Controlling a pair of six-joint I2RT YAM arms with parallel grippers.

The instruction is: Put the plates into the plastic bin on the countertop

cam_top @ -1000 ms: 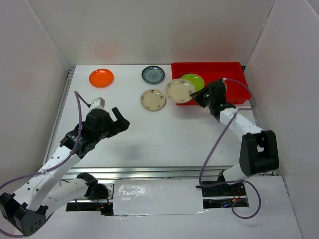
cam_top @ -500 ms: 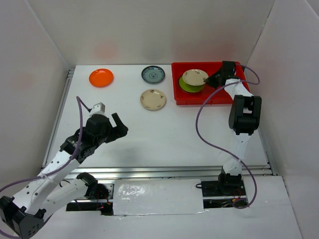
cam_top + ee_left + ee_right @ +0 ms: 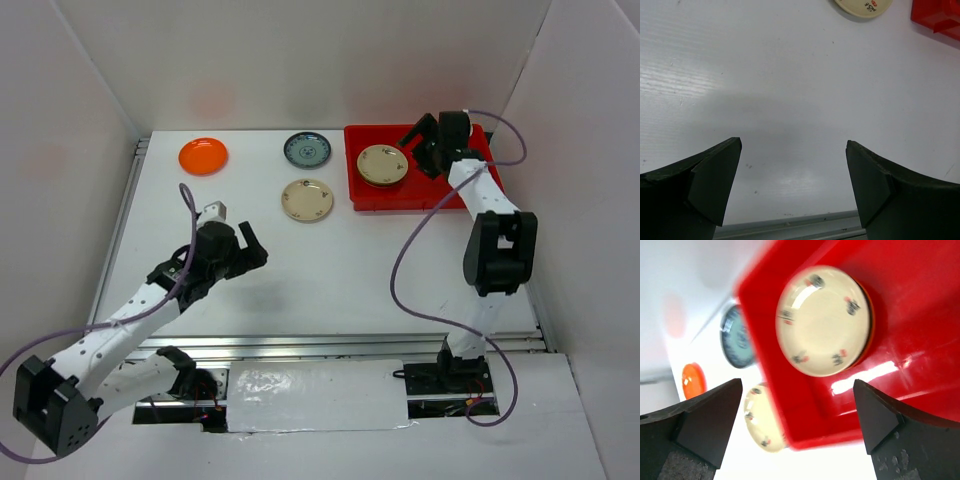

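Blurred cream plate (image 3: 824, 320) lies in the red bin (image 3: 920, 315).
My right gripper (image 3: 797, 385) gapes empty just right of it; my left gripper (image 3: 793, 145) wide, empty.

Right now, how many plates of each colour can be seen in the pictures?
Orange plate: 1
Grey-blue plate: 1
Cream plates: 2
Total: 4 plates in view; anything under the one in the red bin cannot be counted.

The white-and-black left arm (image 3: 130, 315) slants forward and to the right, its black two-finger left gripper (image 3: 252, 246) spread wide and empty. The white-and-black right arm (image 3: 497, 250) reaches far forward, its black two-finger right gripper (image 3: 415, 152) gaping, holding nothing.
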